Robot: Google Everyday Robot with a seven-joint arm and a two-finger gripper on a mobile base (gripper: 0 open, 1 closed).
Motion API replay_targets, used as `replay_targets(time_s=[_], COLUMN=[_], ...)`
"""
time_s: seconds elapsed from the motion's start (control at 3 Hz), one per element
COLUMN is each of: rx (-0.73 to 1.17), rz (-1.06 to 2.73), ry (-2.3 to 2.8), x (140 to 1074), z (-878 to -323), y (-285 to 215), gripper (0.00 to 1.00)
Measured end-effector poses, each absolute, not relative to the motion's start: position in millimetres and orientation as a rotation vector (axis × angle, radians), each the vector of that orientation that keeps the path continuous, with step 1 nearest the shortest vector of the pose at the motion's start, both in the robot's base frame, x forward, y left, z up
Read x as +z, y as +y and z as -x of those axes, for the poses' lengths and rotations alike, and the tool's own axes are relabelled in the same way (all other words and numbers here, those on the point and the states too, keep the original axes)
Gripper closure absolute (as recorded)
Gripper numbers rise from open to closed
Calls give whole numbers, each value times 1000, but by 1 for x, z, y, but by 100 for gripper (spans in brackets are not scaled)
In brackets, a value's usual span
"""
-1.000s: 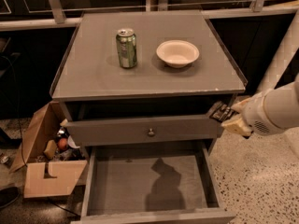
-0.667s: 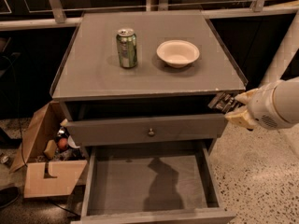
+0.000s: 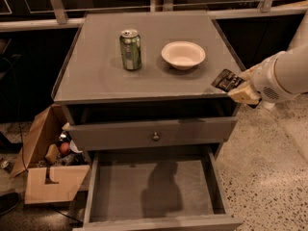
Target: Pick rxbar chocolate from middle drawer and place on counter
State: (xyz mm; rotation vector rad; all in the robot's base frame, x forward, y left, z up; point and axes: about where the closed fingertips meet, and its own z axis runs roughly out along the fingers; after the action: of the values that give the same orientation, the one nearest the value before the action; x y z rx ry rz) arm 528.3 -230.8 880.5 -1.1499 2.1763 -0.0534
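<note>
Since the earlier frames, the gripper [image 3: 237, 86] has been raised from beside the drawer front to the level of the counter [image 3: 96, 76], and the snack bar [image 3: 226, 79] has been carried up with it. The gripper is now seen at the right of the frame, just beside the counter's right front corner, at the end of a thick white arm [image 3: 293, 69] that enters from the right edge. Its claw is clenched on the snack bar, which is held tilted, with its dark wrapper and pale print turned toward the camera. The bar is placed over the edge of the counter near that corner; whether it touches the surface cannot be told.

On the counter, a green soda can [image 3: 130, 49] is stood upright left of centre, and a pale shallow bowl [image 3: 183, 55] is set just to its right, apart from it. Both are kept well away from the gripper.

Below the counter, a drawer front [image 3: 120, 134] with a small round knob [image 3: 155, 136] is seen. Under it, the middle drawer [image 3: 110, 189] is pulled out toward the bottom of the frame, its grey floor crossed by a dark shadow. An open cardboard box [image 3: 53, 184] with mixed items is seen at the lower left, on the speckled floor [image 3: 269, 162].
</note>
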Motion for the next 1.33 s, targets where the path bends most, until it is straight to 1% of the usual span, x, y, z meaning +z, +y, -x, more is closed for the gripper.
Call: replay_targets(time_s=[0.33,1.33], rx=[-53,-25], rz=[1150,1115], ry=[2177,2252], x=[880,879], z=[-528,-587], y=[-231,-229], gripper=[100,100])
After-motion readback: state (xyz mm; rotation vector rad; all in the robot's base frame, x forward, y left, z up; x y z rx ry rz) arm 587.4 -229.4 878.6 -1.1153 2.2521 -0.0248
